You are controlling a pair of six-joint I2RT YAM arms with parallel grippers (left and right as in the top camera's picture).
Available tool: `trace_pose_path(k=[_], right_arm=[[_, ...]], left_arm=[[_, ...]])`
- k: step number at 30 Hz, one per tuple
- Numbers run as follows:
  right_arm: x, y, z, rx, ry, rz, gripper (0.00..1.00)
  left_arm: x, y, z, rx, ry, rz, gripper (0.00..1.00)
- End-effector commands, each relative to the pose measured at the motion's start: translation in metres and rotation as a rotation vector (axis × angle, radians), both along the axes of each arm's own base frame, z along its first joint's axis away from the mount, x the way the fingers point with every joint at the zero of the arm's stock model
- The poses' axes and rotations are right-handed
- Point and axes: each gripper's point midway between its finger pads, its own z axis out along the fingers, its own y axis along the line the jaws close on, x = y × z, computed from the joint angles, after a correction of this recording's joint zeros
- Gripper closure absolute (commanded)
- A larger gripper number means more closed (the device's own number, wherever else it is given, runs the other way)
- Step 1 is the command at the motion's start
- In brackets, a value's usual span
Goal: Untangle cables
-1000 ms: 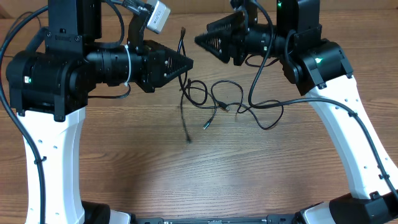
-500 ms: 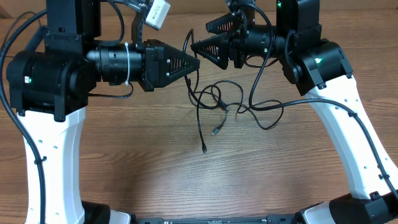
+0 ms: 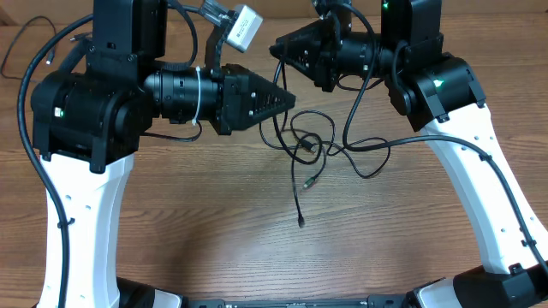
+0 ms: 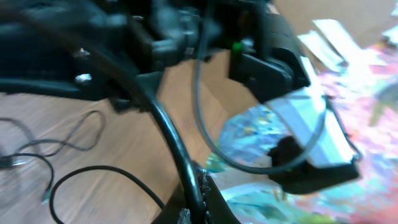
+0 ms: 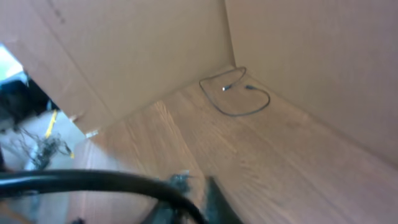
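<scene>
The left gripper (image 3: pixel 289 101) and right gripper (image 3: pixel 276 49) each clench cables (image 3: pixel 310 147) above the tabletop's (image 3: pixel 257 257) middle; draw apart slowly; avoid tightening knots.

A brown wood-grain table (image 3: pixel 214 222) is lying below the left fingers (image 3: pixel 272 99) and the right fingers (image 3: pixel 295 50). Plain tan cardboard walls (image 5: pixel 298 50) are standing beyond the right fingers, meeting in a corner. A blurred multicoloured surface (image 4: pixel 373 124) is showing past the left fingers.

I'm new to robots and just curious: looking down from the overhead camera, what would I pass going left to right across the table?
The left arm's white link → cables → right arm's white link.
</scene>
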Motion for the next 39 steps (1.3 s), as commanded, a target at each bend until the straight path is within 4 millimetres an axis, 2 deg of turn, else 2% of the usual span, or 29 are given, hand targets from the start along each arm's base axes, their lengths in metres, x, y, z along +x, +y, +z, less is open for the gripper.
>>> trace_pose_path(k=[1,4,5,8,10,11,17,26,36,39], right_arm=[[0.003,0.0,0.003,0.0,-0.009,-0.015,0.96],[0.003,0.0,0.003,0.005,0.006,-0.019,0.96],[0.002,0.0,0.003,0.01,0.018,-0.022,0.96],[0.004,-0.001,0.003,0.013,0.035,-0.037,0.96],[0.008,-0.003,0.0,0.0,0.038,-0.064,0.96],[0.01,-0.004,-0.001,-0.006,0.04,-0.076,0.96],[0.013,-0.008,-0.009,-0.035,0.058,-0.113,0.96],[0.01,-0.007,-0.011,-0.036,0.071,-0.099,0.96],[0.007,-0.003,-0.012,-0.04,0.076,-0.089,0.96],[0.005,-0.001,-0.012,-0.04,0.076,-0.083,0.96]], left_arm=[[0.018,0.009,-0.012,0.079,-0.005,0.11,0.96],[0.027,0.014,-0.018,0.123,-0.018,0.161,0.93],[0.033,0.019,-0.022,0.156,-0.029,0.2,0.84],[0.046,0.029,-0.029,0.22,-0.053,0.278,0.67],[0.057,0.039,-0.033,0.27,-0.079,0.342,0.49],[0.06,0.041,-0.034,0.284,-0.089,0.362,0.44],[0.07,0.044,-0.028,0.296,-0.169,0.377,0.34],[0.071,0.035,-0.017,0.291,-0.318,0.285,0.24],[0.063,0.024,-0.009,0.271,-0.437,0.174,0.36],[0.064,0.023,-0.007,0.263,-0.448,0.172,0.35]])
